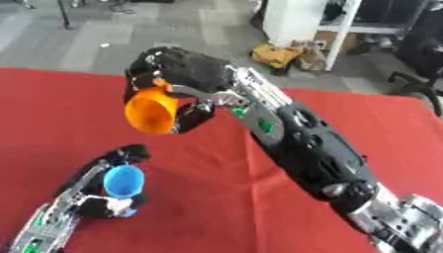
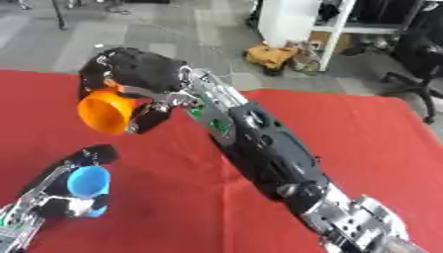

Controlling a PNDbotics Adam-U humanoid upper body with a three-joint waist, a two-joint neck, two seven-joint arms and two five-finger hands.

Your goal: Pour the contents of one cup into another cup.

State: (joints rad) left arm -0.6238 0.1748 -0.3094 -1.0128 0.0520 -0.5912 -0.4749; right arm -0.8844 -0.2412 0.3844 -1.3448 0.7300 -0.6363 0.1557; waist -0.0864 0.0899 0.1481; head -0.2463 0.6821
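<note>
An orange cup (image 1: pixel 151 111) is gripped by the right robot hand (image 1: pixel 177 66), tilted above the red counter (image 1: pixel 380 128). Below it, a blue cup (image 1: pixel 124 181) is clasped by the left robot hand (image 1: pixel 108 190).

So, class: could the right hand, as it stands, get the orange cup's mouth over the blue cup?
Probably yes. The right hand holds the orange cup tipped, in open air above the blue cup in the left hand; nothing lies between.
</note>
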